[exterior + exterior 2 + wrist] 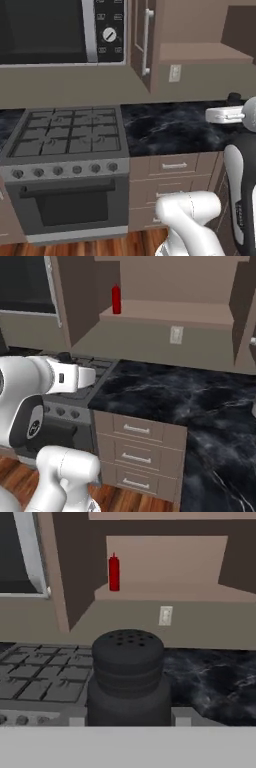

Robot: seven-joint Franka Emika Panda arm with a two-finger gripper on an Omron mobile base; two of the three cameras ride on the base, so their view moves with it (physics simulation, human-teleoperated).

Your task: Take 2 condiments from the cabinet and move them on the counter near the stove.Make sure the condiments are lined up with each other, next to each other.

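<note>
A dark round shaker (128, 677) with a perforated top, one of the condiments, stands upright between my fingertips (182, 719) in the hand view. My gripper (130, 722) is shut on it. From the left base view the hand (225, 115) hovers over the right part of the black veined counter (170, 127), with the shaker's dark top (234, 96) showing above it. The other condiment, a red squeeze bottle (116, 299), stands on the shelf of the open cabinet (165, 308), also seen from the hand as the red bottle (114, 573). The stove (70, 132) lies to the left of the counter.
The brown cabinet door (145, 42) hangs open above the stove's right edge. A microwave (50, 30) sits over the stove. A wall outlet (174, 73) is under the shelf. Drawers (174, 165) run below the counter. My own arm (30, 391) fills the left of the right base view.
</note>
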